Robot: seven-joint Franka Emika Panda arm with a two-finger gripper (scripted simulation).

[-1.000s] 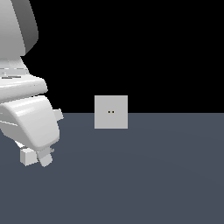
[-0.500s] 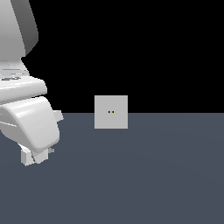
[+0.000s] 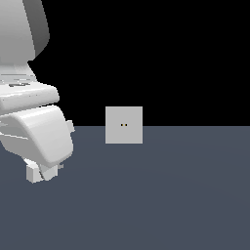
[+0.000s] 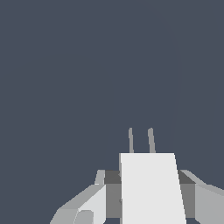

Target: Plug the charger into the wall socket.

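Wrist view, nearest: the charger (image 4: 151, 188), a smooth matte white block with flat faces, carries two thin grey prongs (image 4: 141, 141) projecting from its far end over the plain slate-blue desk (image 4: 87, 65). Grey fingers (image 4: 89, 205) flank the block on both sides, so the hand (image 4: 148, 194) is clenched on the charger. Exterior view: the glossy white, rounded hand (image 3: 41, 173) hangs low at the exterior view's left. Farther back, well apart, the wall socket (image 3: 124, 125), a flat pale-grey square plate, stands upright with two tiny dark holes at its centre. Compared with half a second ago, the hand sits slightly higher; the socket is unmoved.
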